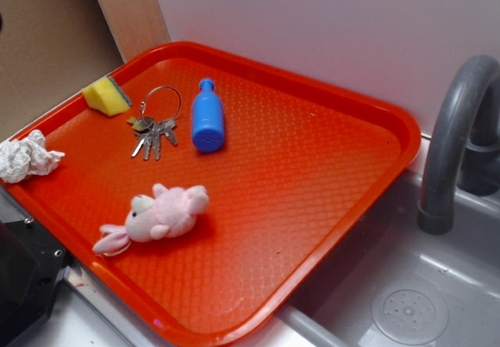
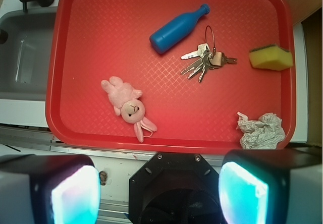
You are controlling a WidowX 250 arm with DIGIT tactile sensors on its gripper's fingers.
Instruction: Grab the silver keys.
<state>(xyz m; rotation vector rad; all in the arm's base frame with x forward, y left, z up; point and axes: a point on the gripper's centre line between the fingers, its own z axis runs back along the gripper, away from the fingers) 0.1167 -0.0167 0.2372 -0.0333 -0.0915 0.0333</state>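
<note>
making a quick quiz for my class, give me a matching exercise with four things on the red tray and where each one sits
Things:
1. silver keys
2. blue bottle
3. pink plush bunny
4. crumpled paper

Places:
A. overhanging the tray's rim
B. lying apart from the other things
C. between the yellow sponge and the bottle
D. lying on its side beside the key ring

Pairs: 1-C, 2-D, 3-B, 4-A

Even indoor light, soft shadows; wrist view's pincer pads (image 2: 75, 196) blurred, glowing cyan; exterior view slightly soft.
</note>
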